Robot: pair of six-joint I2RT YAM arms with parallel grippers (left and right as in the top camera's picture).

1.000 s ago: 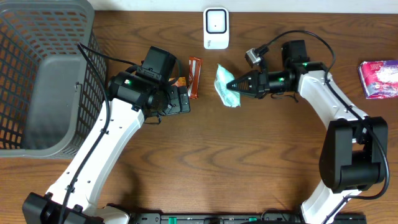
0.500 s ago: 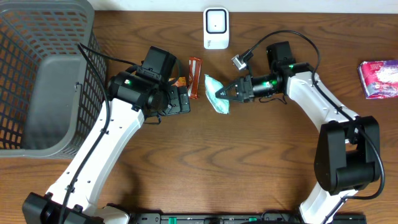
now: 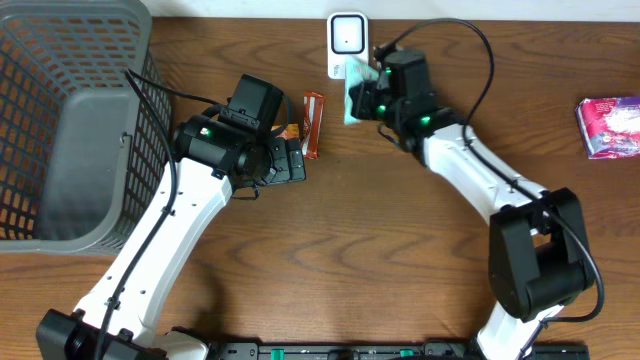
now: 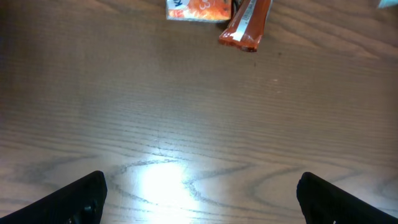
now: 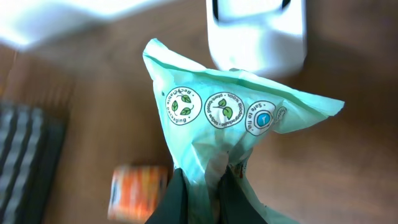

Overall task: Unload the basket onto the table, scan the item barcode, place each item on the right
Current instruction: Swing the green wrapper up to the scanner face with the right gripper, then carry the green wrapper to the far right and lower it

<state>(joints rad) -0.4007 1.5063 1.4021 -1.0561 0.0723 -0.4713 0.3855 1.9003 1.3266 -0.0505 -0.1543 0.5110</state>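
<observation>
Plenty of bare table from the middle to the near edge, easy passing between the two arms. The grey basket hogs the far left corner (tall mesh walls, no cutting across low). At the far edge, the green bag hangs just in front of the white scanner. The red snack bar and orange packet crowd the left gripper. The pink pack sits well apart at the right edge.

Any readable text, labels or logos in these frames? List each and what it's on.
Nothing reads cleanly.
green packet: three round badges with ring lettering, too small to read.
orange packet: white lettering cut off by the frame edge, unreadable.
red wrapper: no legible print.
pink packet: print too small.
scanner: no text visible.
</observation>
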